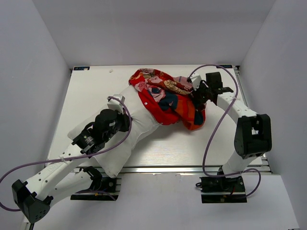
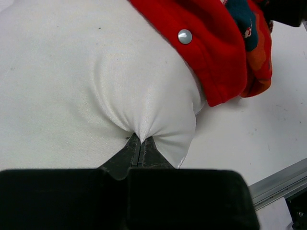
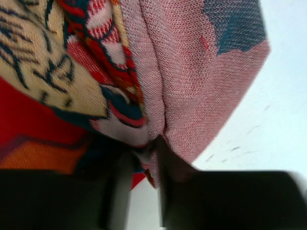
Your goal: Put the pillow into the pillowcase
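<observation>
The left hand (image 2: 140, 146) is clamping fully closed on a puckered pinch of the puffy, smooth white pillow (image 2: 72, 72), which is lying diagonally on the white surface (image 1: 182, 148). The pillowcase (image 1: 168, 96), thin crumpled red-orange cloth with pink and navy print and a silver snap (image 2: 184, 36) on its hem, is draping over the pillow's far end. The right hand (image 3: 144, 163) is standing part-open around a faded pink woven fold of it; whether it is gripping, I cannot tell.
</observation>
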`<action>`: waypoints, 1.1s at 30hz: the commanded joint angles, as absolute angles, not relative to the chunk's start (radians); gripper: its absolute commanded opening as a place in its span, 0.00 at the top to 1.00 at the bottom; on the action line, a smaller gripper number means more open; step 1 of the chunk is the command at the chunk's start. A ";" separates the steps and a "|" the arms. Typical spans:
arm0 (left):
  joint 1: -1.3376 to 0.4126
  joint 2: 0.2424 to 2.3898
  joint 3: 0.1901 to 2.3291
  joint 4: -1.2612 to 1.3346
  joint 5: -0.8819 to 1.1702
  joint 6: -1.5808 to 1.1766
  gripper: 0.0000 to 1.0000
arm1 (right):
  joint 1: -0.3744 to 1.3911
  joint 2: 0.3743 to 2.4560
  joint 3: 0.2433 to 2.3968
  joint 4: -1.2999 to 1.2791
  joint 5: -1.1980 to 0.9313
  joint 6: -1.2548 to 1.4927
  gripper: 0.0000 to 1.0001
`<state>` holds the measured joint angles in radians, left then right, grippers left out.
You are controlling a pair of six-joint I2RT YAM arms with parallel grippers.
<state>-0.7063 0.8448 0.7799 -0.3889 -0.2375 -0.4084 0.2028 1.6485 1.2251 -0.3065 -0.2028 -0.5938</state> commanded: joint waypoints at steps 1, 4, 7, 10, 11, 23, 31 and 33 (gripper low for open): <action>-0.704 0.835 0.847 -0.339 -0.227 -0.407 1.00 | 0.189 1.687 1.292 -0.279 -0.178 -0.621 0.76; -0.706 0.833 0.848 -0.347 -0.233 -0.402 1.00 | 0.170 1.668 1.324 -0.291 -0.207 -0.637 0.99; -0.706 0.833 0.845 -0.350 -0.236 -0.402 1.00 | 0.144 1.622 1.405 -0.360 -0.370 -0.601 1.00; -0.706 0.831 0.842 -0.345 -0.238 -0.402 1.00 | 0.140 1.531 1.413 -0.290 -0.458 -0.546 1.00; -0.704 0.833 0.842 -0.344 -0.239 -0.399 1.00 | 0.146 1.493 1.407 -0.255 -0.463 -0.531 1.00; -0.704 0.862 0.868 -0.327 -0.229 -0.377 1.00 | 0.118 1.497 1.502 -0.322 -0.454 -0.517 0.21; -0.704 0.848 0.864 -0.333 -0.224 -0.379 1.00 | 0.054 1.617 1.459 -0.342 -0.226 -0.612 0.24; -0.704 0.842 0.864 -0.336 -0.225 -0.379 1.00 | 0.043 1.644 1.445 -0.353 -0.222 -0.633 0.24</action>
<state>-0.7059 0.8768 0.8188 -0.3912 -0.2283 -0.3813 0.0654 1.6112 1.4681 -0.3389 -0.2886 -0.5861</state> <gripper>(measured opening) 0.021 0.763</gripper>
